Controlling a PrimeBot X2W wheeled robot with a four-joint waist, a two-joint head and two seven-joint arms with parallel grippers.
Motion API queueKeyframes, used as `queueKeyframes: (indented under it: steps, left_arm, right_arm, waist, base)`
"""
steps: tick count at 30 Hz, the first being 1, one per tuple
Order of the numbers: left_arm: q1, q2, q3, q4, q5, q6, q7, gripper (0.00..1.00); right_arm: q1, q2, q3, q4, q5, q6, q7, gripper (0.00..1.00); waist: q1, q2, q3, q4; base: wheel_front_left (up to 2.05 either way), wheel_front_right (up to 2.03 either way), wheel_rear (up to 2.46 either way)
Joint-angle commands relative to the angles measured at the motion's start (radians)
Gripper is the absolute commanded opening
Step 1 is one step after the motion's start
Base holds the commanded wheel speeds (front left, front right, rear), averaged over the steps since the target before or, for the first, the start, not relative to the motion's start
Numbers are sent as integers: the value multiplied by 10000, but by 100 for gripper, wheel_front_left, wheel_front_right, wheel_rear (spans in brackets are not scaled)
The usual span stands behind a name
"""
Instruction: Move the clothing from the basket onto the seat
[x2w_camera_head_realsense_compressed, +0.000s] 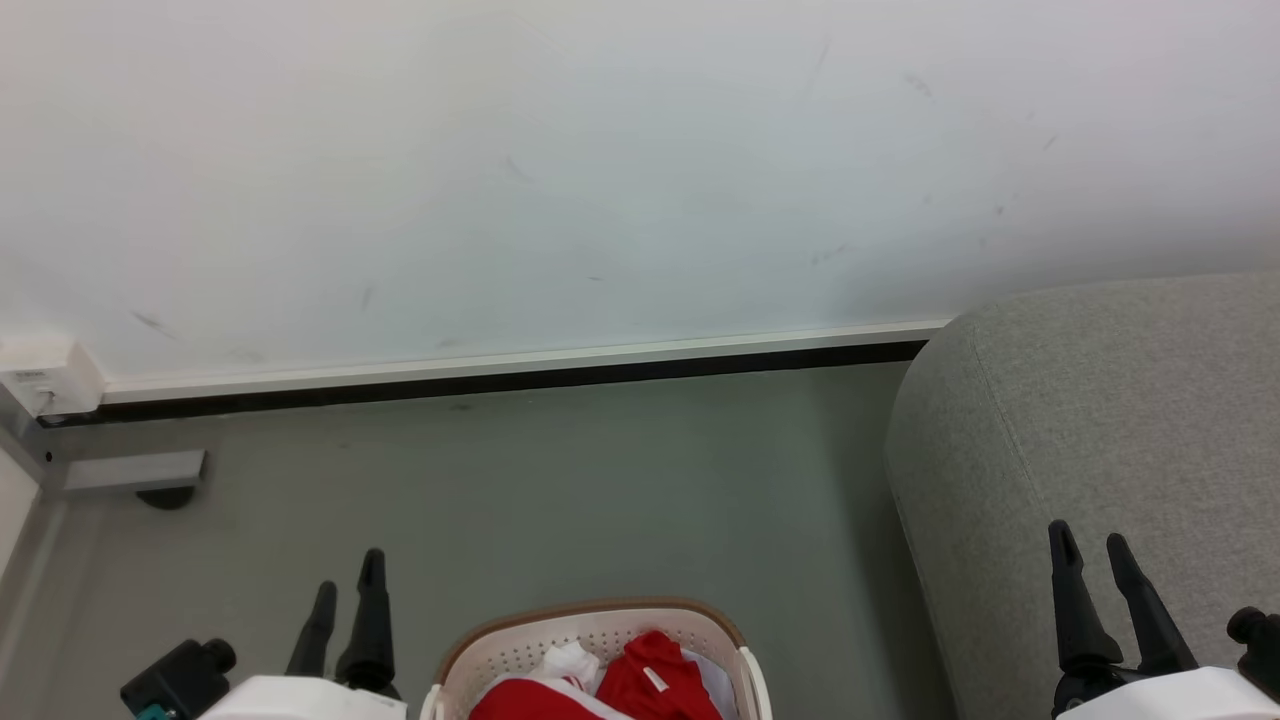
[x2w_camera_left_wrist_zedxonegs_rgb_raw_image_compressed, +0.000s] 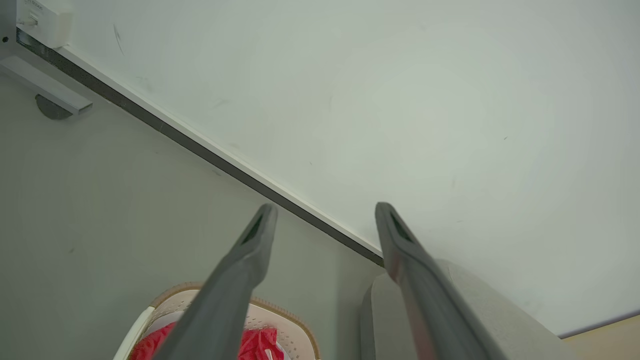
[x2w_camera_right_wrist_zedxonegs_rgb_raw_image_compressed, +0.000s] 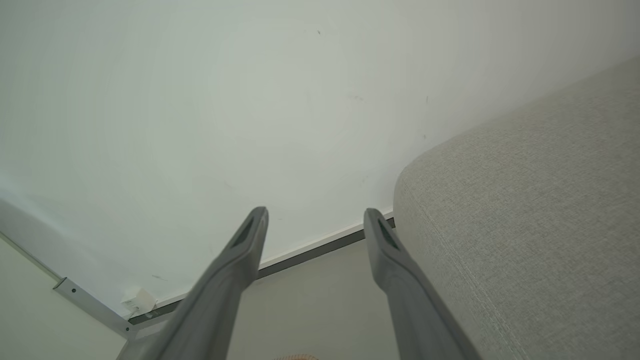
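While the bright red soft fabric clothing (x2w_camera_head_realsense_compressed: 655, 685) lies in the cream perforated plastic basket (x2w_camera_head_realsense_compressed: 600, 607), head view: left gripper (x2w_camera_head_realsense_compressed: 348, 575) just left of the basket, right gripper (x2w_camera_head_realsense_compressed: 1087, 538) well right of it, over the grey upholstered seat (x2w_camera_head_realsense_compressed: 1100, 420).
Left wrist view: fingers (x2w_camera_left_wrist_zedxonegs_rgb_raw_image_compressed: 240, 280) parted above the basket, empty.
Right wrist view: fingers (x2w_camera_right_wrist_zedxonegs_rgb_raw_image_compressed: 415, 300) parted (nothing held).
Risk: a shallow pinch could slip, or drag the white cloth (x2w_camera_head_realsense_compressed: 570, 660) along.

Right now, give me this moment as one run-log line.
stage: not started | left gripper: open, empty | right gripper: open, empty | clothing: in basket | seat: right of basket
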Motion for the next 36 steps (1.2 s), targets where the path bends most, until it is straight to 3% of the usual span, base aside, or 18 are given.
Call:
queueKeyframes:
  steps: [1,36]
  left_arm:
    - [-31,79,18,-116,458,14,-131,100]
    - [224,101,-403,-235,4253,209,-1030,100]
  right_arm:
    - [8,-94,48,-170,-387,-9,-117,100]
    - [180,-68,333,-214,-3954,-15,-1036,100]
  waist:
    - [0,-1,1,2]
    - [0,-1,-50,66]
  base:
    - [0,0,0]
    - [0,0,0]
